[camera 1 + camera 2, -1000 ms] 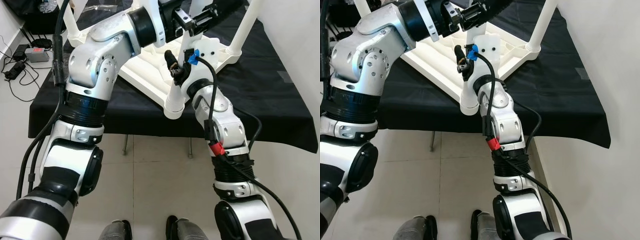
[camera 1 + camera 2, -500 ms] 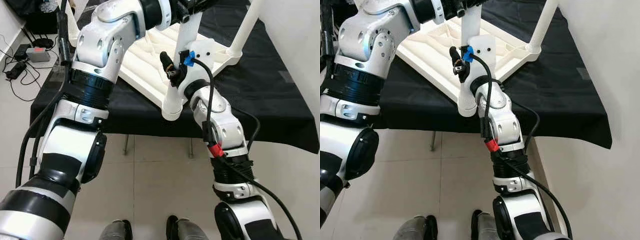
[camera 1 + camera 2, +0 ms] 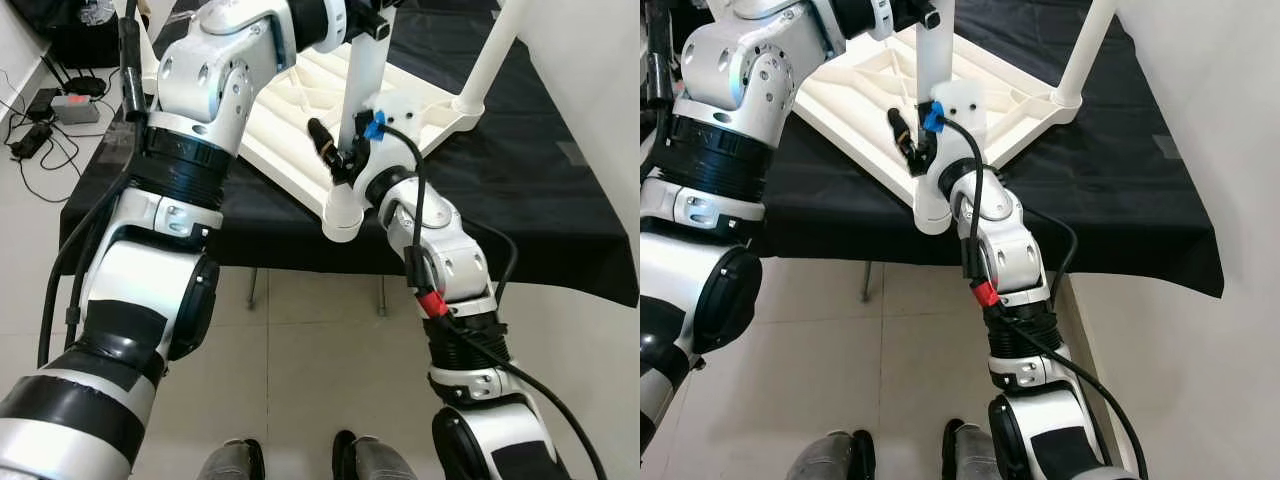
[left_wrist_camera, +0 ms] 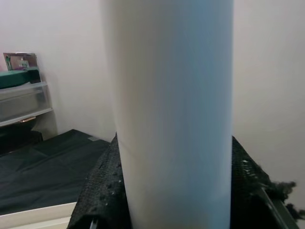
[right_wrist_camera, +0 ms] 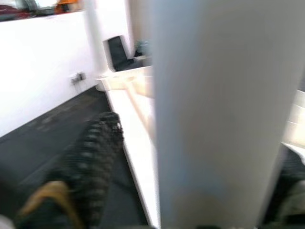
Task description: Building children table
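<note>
While left hand clamps white leg (image 3: 358, 90), tabletop (image 3: 290, 110) rests on black cloth (image 3: 540, 190), tiled floor (image 3: 300, 350) below.

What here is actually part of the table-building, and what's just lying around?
Part of the job:
- white leg, held by left gripper high up, right gripper open low down
- upturned white tabletop
- fitted leg

Just lying about:
- black cloth
- cables and adapters on the floor

Table under black cloth (image 3: 540, 190), on a pale tiled floor (image 3: 300, 380). On it: upturned white plastic children's table top (image 3: 290, 110), legs upward.
</note>
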You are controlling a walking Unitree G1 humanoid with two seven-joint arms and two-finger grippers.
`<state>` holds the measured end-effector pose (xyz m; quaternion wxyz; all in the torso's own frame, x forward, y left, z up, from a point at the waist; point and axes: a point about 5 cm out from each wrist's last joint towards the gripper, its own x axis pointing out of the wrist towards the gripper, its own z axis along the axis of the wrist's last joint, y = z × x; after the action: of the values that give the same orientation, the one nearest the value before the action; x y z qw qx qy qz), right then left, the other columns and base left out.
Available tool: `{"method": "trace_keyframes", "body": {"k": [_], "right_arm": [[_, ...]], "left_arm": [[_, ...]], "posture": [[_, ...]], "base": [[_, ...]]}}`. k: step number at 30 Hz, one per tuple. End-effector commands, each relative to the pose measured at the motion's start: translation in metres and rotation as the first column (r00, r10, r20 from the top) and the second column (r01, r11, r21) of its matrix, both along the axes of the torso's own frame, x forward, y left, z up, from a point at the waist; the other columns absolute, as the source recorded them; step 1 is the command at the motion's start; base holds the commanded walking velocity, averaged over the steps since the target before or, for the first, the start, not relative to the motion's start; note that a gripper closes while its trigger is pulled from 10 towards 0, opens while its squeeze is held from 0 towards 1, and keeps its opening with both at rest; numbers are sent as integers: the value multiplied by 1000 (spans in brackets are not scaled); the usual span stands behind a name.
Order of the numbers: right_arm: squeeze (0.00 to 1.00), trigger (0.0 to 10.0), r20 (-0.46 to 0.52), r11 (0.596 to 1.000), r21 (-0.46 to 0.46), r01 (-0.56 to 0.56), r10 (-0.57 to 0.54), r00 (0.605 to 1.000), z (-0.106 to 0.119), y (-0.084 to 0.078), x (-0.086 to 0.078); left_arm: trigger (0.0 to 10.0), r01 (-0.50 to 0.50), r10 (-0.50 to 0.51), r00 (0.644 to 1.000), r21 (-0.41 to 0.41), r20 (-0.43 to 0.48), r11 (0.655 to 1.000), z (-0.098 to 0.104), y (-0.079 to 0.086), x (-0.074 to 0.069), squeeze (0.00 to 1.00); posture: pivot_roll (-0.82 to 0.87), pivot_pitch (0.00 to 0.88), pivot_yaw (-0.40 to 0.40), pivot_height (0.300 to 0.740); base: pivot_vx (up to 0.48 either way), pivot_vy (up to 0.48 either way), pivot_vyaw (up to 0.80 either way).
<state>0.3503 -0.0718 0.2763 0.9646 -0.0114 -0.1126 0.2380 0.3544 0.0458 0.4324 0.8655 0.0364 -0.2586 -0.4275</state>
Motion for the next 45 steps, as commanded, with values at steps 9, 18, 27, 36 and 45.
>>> {"method": "trace_keyframes", "body": {"k": [9, 18, 27, 36, 45], "right_arm": [[1000, 10000, 31, 961, -71, -267, 270, 962, 16, -28, 9], [0, 10000, -9, 825, -236, -514, 527, 850, 21, -53, 19], [0, 10000, 6, 743, -155, -651, 659, 752, 33, -58, 22], [0, 0, 11, 698, -135, -704, 711, 703, 37, -68, 24], [0, 0, -5, 662, -161, -732, 741, 672, 38, -72, 25]], "left_arm": [[0, -29, 28, 999, 38, 32, 999, 2, -1, -2, 0], [0, -10, 8, 1000, 45, 25, 999, 2, -5, -3, 0], [0, -5, 4, 1000, 49, 23, 999, 2, -6, -4, 0], [0, 5, -6, 1000, 44, 22, 999, 3, -8, -5, 0], [0, 10, -11, 1000, 41, 27, 999, 4, -9, -7, 0]], "posture": [[11, 192, -23, 740], [29, 206, -11, 740], [35, 218, -9, 740], [36, 224, -11, 740], [33, 229, -15, 740]], "base": [[0, 0, 0], [0, 0, 0], [0, 0, 0], [0, 0, 0], [0, 0, 0]]}}
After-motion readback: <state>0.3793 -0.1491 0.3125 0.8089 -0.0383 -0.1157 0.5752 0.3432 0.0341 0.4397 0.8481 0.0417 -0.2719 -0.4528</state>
